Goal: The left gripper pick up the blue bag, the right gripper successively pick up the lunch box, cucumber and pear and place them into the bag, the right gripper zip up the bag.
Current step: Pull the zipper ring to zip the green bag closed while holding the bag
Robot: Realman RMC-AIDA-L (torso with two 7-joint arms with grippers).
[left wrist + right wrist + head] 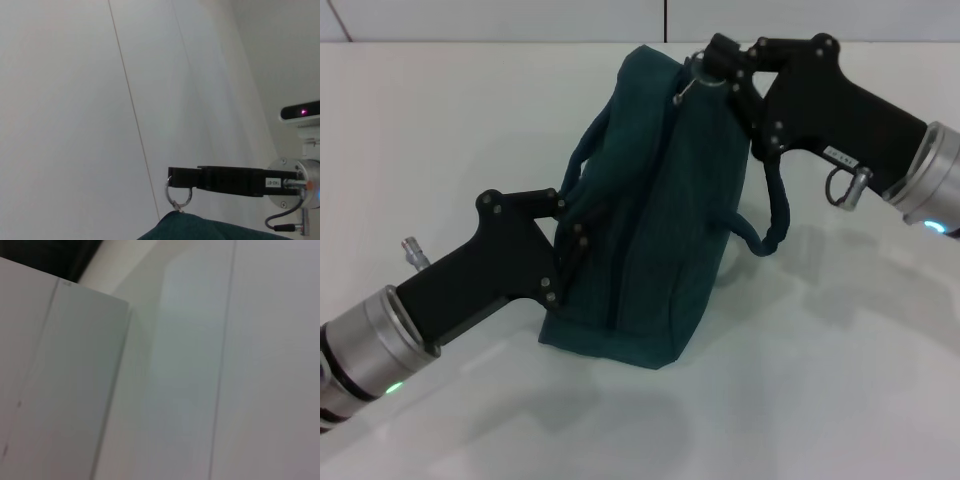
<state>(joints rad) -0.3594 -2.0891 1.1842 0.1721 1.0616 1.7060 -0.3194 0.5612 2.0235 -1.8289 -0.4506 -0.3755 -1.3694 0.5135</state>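
The blue bag (660,230) stands upright on the white table (840,380), its top closed. My left gripper (570,228) is at the bag's left side, shut on the near carry handle (582,165). My right gripper (712,68) is at the bag's top far end, shut on the metal ring zipper pull (686,90). The left wrist view shows that ring (178,193) hanging from the right gripper's (172,181) tip above the bag's top edge (200,230). The lunch box, cucumber and pear show in no view.
The bag's second handle (775,215) hangs in a loop on its right side, under my right arm. A seam runs across the back wall (665,20). The right wrist view shows pale flat surfaces and a dark area at the top left.
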